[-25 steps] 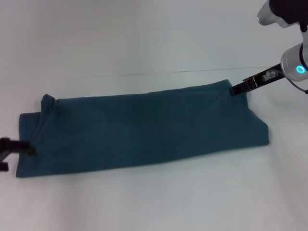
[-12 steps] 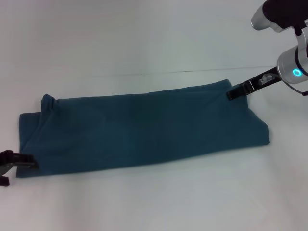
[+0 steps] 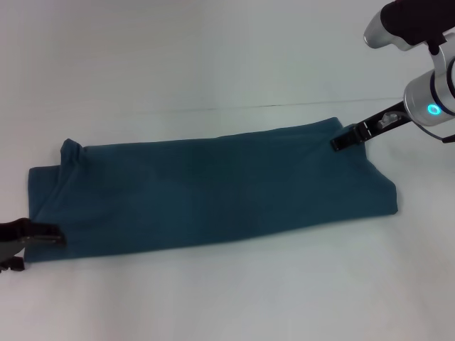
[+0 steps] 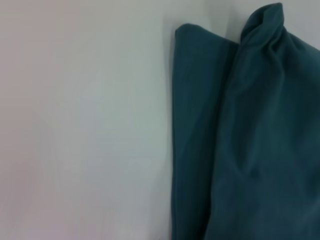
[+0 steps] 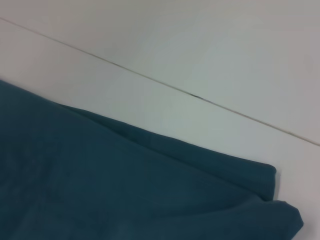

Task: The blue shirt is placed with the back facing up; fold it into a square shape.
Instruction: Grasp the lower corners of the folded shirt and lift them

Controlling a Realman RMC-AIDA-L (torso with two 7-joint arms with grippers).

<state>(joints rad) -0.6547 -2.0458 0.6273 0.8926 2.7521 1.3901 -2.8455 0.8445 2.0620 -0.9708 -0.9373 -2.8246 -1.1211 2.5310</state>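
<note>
On the white table (image 3: pixel 213 64) the blue shirt (image 3: pixel 213 192) lies as a long flat band, already narrowed from the sides, stretched lengthwise across in front of me. So I reckon I'm at the step where the band gets folded end over end into a square.

My right gripper (image 3: pixel 344 139) is at the shirt's far right corner, tip hovering well above the cloth. My left gripper (image 3: pixel 28 238) is at the shirt's near left corner, right at the hem. The left one is spread and neither is pinching anything, but honestly I can't tell whether the right one is spread, the fingers just read as dark shapes against the fabric.

The left wrist view shows the shirt's left end with its layered edge and a small bump of cloth sticking up at the far corner. The right wrist view shows the right end's far edge, stacked layers, lying close to a thin seam line (image 5: pixel 150 77) in the table.

Next move, my guess: get a hold through all layers at one end, lift it, and carry it over toward the other end. That bumpy left corner may want smoothing.
</note>
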